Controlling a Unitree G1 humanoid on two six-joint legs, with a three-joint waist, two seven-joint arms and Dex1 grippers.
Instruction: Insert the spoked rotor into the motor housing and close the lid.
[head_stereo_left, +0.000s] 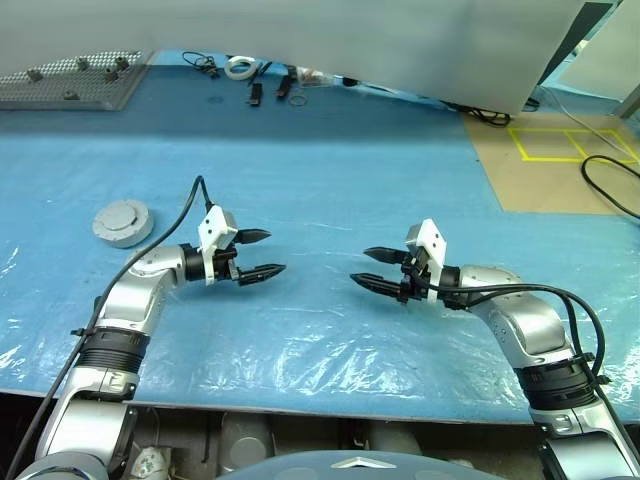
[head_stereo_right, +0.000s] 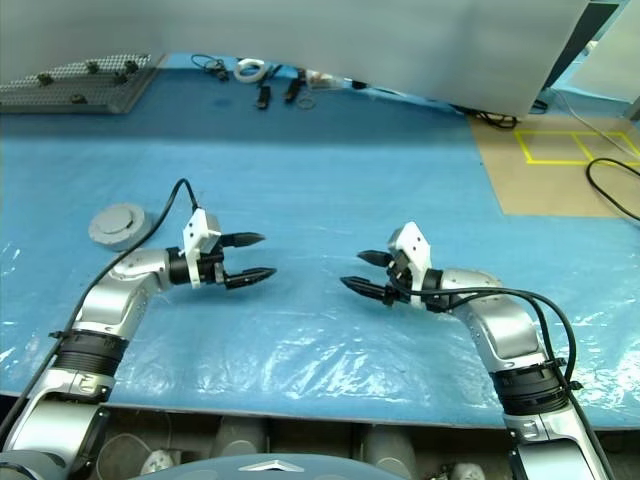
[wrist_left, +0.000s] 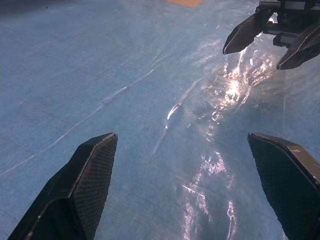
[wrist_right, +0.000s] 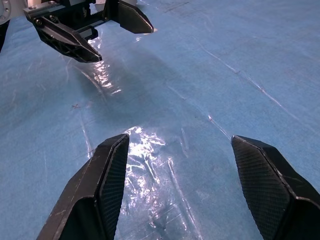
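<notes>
Looking along the right gripper (wrist_right: 175, 185), its two black fingers (wrist_right: 102, 192) stand well apart with nothing between them, their ribbed pads facing each other over the blue sheet (wrist_right: 210, 75). The sheet wears a clear plastic film (wrist_right: 145, 150) that wrinkles and catches the light between the fingers. Up at eleven o'clock the left gripper (wrist_right: 112, 35) hangs above the sheet, its fingers also spread, pointing back toward this one.

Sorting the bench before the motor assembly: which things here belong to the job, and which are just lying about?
Job: round grey lidded casing; left pincer and right pincer, both open, empty.
Lying about: tape roll, black clips, pegboard, cables.
</notes>
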